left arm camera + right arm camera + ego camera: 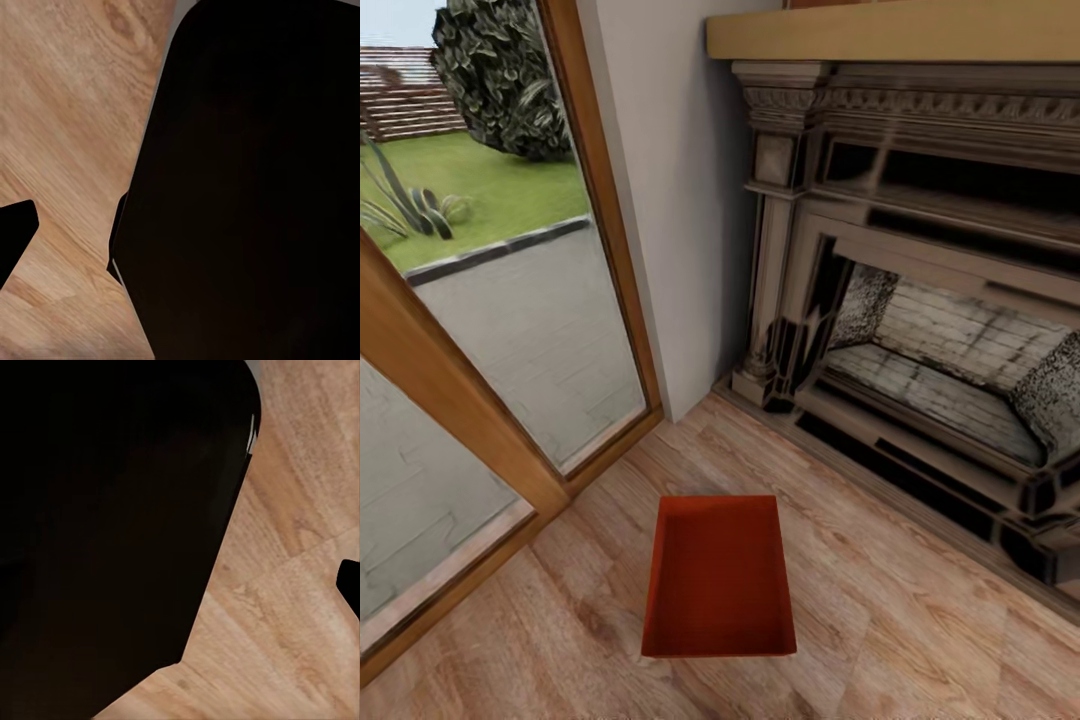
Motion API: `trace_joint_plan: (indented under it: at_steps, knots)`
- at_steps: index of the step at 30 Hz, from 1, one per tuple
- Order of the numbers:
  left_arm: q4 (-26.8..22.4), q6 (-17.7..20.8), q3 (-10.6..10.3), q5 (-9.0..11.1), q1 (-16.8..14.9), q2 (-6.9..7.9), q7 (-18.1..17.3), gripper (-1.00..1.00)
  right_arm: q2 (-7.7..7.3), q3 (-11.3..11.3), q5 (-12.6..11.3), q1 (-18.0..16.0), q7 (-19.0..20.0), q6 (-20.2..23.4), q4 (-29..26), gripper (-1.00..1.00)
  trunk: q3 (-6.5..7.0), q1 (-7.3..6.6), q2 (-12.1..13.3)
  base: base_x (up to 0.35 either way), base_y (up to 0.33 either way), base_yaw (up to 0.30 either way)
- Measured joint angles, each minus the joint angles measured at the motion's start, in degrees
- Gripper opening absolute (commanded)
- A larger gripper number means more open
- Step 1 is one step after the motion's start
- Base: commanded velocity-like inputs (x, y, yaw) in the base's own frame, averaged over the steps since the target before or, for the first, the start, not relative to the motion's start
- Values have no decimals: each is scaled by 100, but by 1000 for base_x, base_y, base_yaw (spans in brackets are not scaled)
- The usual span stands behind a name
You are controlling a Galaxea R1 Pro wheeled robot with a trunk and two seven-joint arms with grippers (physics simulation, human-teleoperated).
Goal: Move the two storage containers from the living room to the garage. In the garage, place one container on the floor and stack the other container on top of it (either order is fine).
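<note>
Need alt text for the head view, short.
A red-orange open-top storage container, empty, sits on a light wood-plank floor in the lower middle of the view. A dark ornate fireplace stands behind it to the right; a wood-framed glass door to the left shows pavement, lawn and a shrub outside.

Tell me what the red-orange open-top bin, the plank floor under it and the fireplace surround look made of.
The red-orange rectangular bin looks like moulded plastic: plain smooth walls, uniform colour, matte. The light plank floor reads as wood or wood-look laminate, with visible grain, knots and plank seams. The dark carved fireplace surround could be stone or painted wood; the render leaves it open. Its firebox lining shows pale brick courses.
</note>
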Motion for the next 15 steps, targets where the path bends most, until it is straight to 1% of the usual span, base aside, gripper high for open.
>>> trace_joint_plan:
  at_steps: [6, 15]
  knots:
    - [0, 0, 0, 0, 0, 0, 0, 100, -2, -3, 0, 0, -23, 0, 0, 100, -49, 0, 0, 0, 0, 0]
    - [0, 0, 0, 0, 0, 0, 1, 100, -7, 3, 5, -1, 2, -6, 0, 100, -60, 0, 0, 0, 0, 0]
